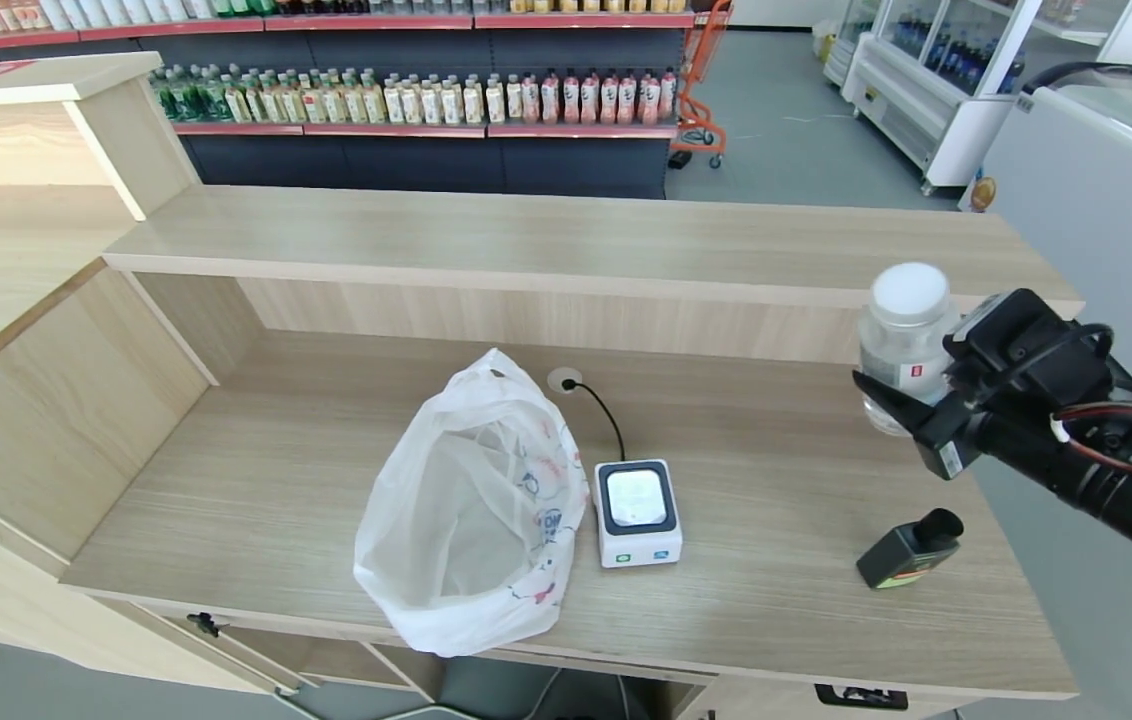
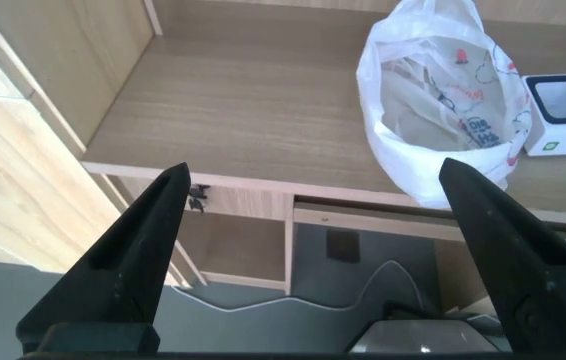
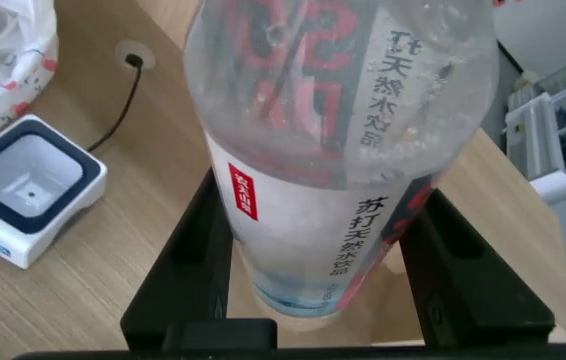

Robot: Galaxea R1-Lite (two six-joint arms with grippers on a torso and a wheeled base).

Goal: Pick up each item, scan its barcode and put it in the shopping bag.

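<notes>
**Water bottle (image 1: pixel 901 335) held up at the right end of the counter (image 1: pixel 776 470)**

The wooden counter runs across the scene, with a raised ledge along its far side. The white shopping bag (image 1: pixel 471 510) sits near the middle of the counter, close to the near edge, with its mouth gaping open. The clear water bottle with a white cap is upright above the counter's far right part, off the surface. The right gripper (image 1: pixel 891 395) is clamped on it, one black finger on each side of the label near the bottle's base. The left gripper (image 2: pixel 315 175) has its fingers spread wide with nothing between them. It hangs out past the counter's near edge, to the left of the bag. The white scanner (image 1: pixel 637 512) stands just right of the bag, its dark-framed window facing up. A small dark bottle (image 1: pixel 908 552) lies on its side near the right front corner, well apart from the scanner. A black cable (image 1: pixel 606 415) runs from the scanner's far side to a hole in the counter.
</notes>
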